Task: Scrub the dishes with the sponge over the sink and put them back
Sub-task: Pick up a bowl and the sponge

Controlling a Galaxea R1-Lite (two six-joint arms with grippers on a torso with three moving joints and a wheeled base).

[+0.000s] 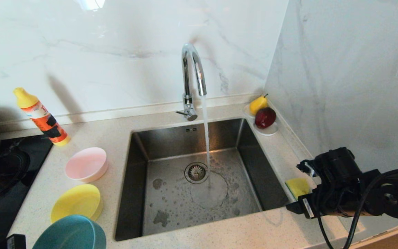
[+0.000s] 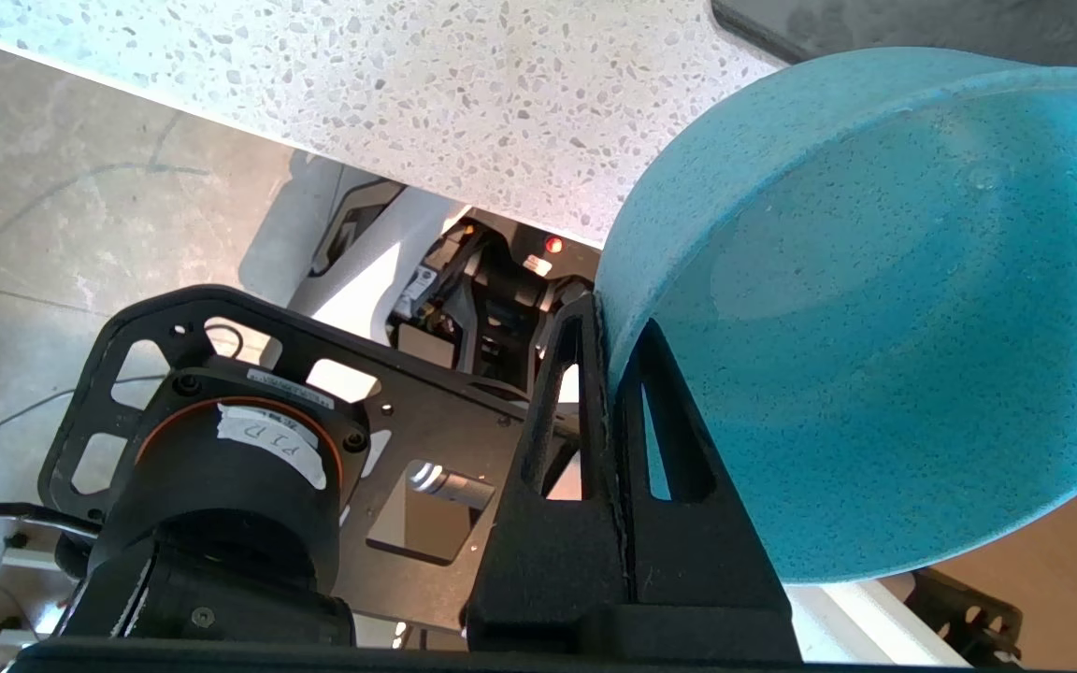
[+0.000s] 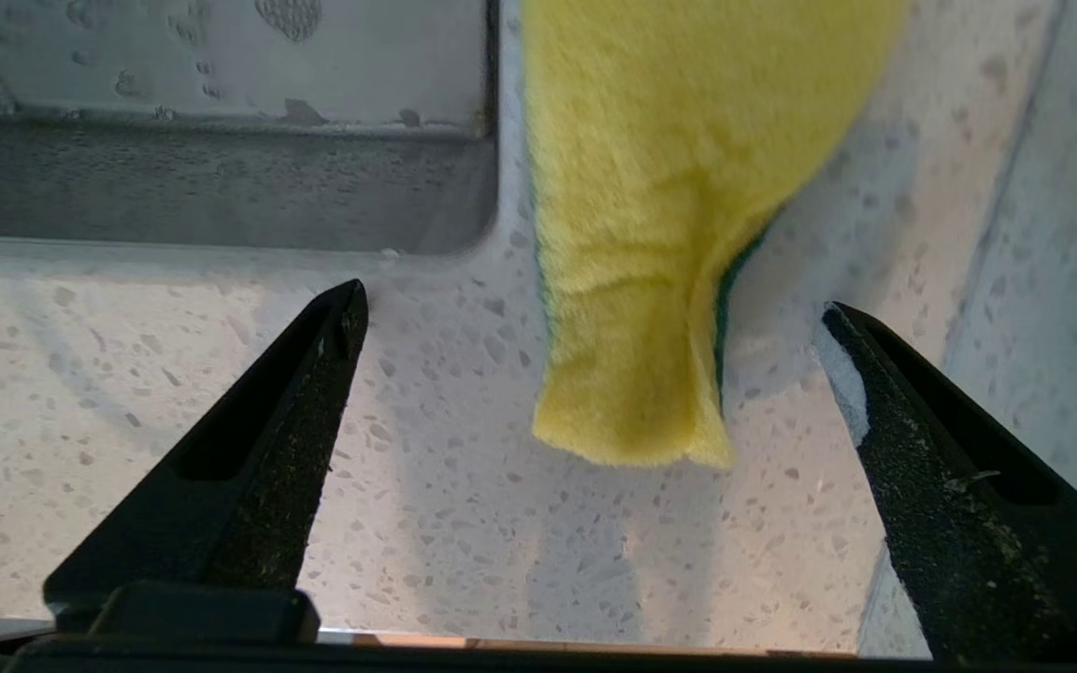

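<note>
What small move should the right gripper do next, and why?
Probably ease forward until the sponge sits between its fingers, then close. The right gripper is open just short of it on the counter, while the left gripper already holds the blue bowl.

An orange detergent bottle (image 1: 41, 118) is standing on the counter; a pear (image 1: 258, 104) and red apple (image 1: 265, 117) are being held by a white saucer (image 1: 269, 131).
</note>
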